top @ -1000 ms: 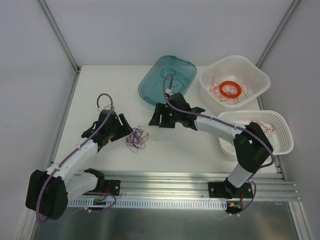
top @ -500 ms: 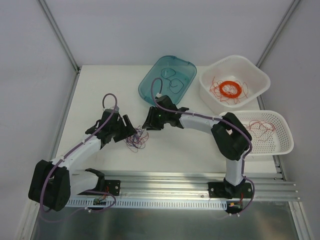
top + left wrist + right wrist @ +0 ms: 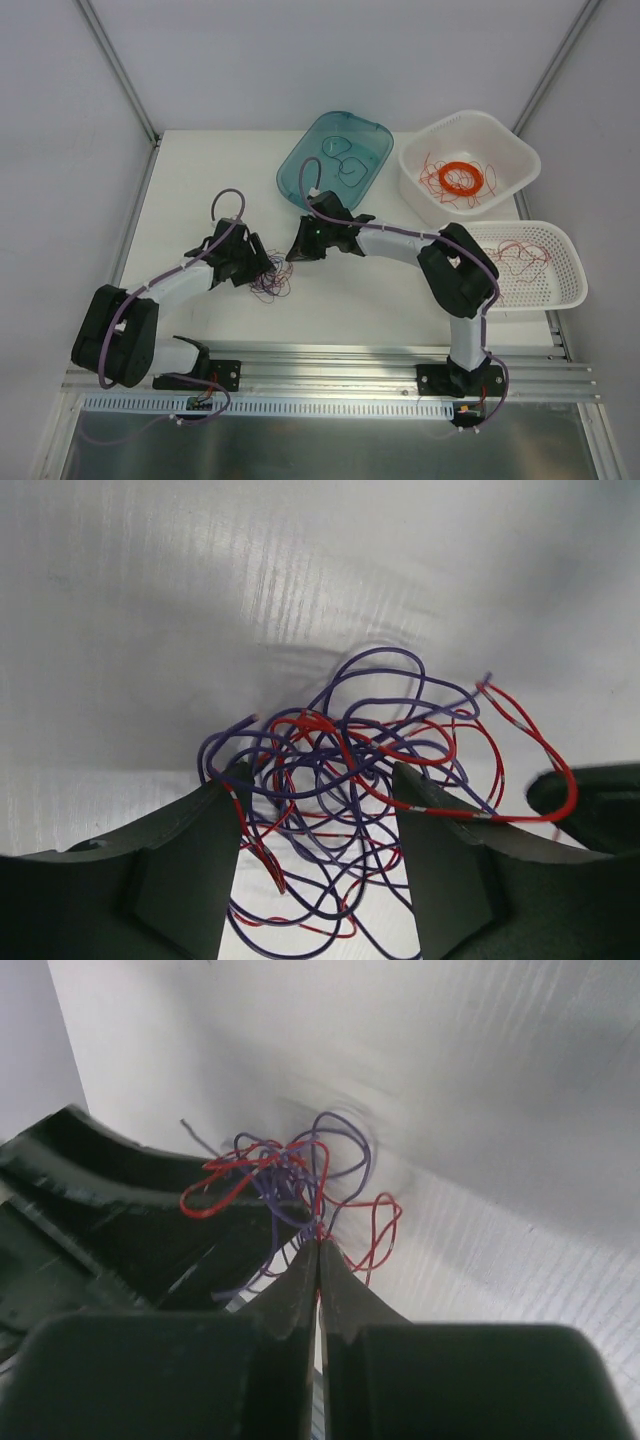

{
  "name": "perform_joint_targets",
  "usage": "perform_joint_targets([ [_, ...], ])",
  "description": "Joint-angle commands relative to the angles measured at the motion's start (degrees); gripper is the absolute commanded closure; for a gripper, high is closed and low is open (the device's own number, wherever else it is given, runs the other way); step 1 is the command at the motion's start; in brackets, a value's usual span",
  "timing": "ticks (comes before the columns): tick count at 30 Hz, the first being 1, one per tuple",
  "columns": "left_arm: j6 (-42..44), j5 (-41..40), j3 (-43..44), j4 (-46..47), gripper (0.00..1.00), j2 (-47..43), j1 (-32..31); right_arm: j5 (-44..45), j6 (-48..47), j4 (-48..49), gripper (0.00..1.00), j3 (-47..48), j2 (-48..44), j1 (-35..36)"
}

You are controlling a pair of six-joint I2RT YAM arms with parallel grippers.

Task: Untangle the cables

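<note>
While my right gripper pinches one red strand with jaws closed and my left gripper straddles the cables, jaws apart and gripping nothing, on the table between them, I fear any pull drags the whole wad or tightens its knots.

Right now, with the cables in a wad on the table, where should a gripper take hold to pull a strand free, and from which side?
Take the red loop that arcs clear of the cables, coming from the side facing the right gripper. It stands apart from the rest, so one strand gets pinched alone. The right gripper looks shut on a red wire.
</note>
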Motion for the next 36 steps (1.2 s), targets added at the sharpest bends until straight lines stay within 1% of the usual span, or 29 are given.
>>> perform_joint_targets([
  [1,-1.92,-4.2,1.02,1.17,0.4,3.16,0.08,-2.13,-3.61,-1.03,0.99,1.57,-8.56,0.13],
  [3,-2.53,-4.29,1.02,1.25,0.45,4.92,0.08,-2.48,-6.51,-3.75,0.99,2.18,-12.51,0.13],
  [5,-3.15,-5.87,0.93,1.08,0.46,5.8,0.08,-2.74,-9.66,-5.69,0.99,2.62,-15.16,-0.13],
  [6,-3.15,-6.14,1.02,1.16,0.47,6.42,0.17,-2.74,-10.55,-7.44,0.99,2.71,-18.3,-0.4],
  [10,-3.33,-7.19,1.37,0.29,0.5,6.86,0.08,-3.97,-14.07,-11.76,0.99,2.71,-26.14,-3.03],
  [12,-3.15,-8.07,1.63,-0.59,0.51,6.6,0.08,-4.5,-16.08,-14.74,0.99,3.23,-29.22,-5.49],
  [13,-3.07,-8.42,1.98,-0.94,0.51,6.43,0.17,-4.85,-16.88,-15.54,0.99,3.67,-32.54,-6.54],
  [14,-2.8,-8.77,2.16,-1.64,0.52,6.42,0.17,-5.81,-17.5,-16.59,0.99,5.07,-33.96,-8.73],
  [16,-2.36,-10.0,2.69,-2.35,0.53,6.16,0.26,-7.74,-19.96,-20.37,0.99,7.09,-36.78,-10.93],
  [17,-2.1,-10.44,2.86,-2.7,0.53,6.33,0.35,-8.45,-20.66,-21.69,0.99,9.89,-39.14,-13.38],
  [19,-1.66,-11.5,3.39,-3.67,0.54,6.51,0.7,-10.99,-22.33,-24.59,0.99,12.54,-41.18,-15.94],
  [20,-1.57,-11.85,3.65,-4.1,0.54,6.69,0.87,-11.87,-22.6,-25.56,0.99,13.77,-43.1,-18.91],
  [21,-1.4,-12.29,4.0,-4.81,0.54,6.69,1.14,-12.75,-22.86,-27.13,0.99,16.39,-43.9,-20.6],
  [22,-1.22,-12.64,4.09,-5.07,0.54,6.6,1.31,-14.15,-23.13,-27.76,0.99,17.38,-44.87,-23.49],
  [24,-0.7,-12.99,4.62,-5.6,0.54,6.43,1.93,-15.48,-23.22,-28.47,0.99,19.48,-47.42,-26.31],
  [25,-0.52,-13.34,4.8,-6.13,0.54,6.34,2.1,-16.79,-23.48,-28.47,0.99,20.02,-48.12,-28.76],
  [27,0.09,-13.87,5.5,-6.48,0.54,6.07,2.63,-17.42,-24.44,-30.31,0.99,21.16,-49.53,-30.89],
  [28,0.36,-14.22,5.76,-6.92,0.54,5.98,3.15,-17.59,-24.71,-30.75,0.99,21.6,-50.06,-33.07],
  [31,1.33,-14.75,6.64,-7.54,0.53,5.9,4.65,-18.21,-24.97,-31.37,0.99,20.91,-51.9,-36.68],
  [36,3.08,-14.4,8.57,-8.94,0.52,5.02,5.97,-16.72,-27.69,-34.7,0.99,19.06,-53.05,-38.54],
])
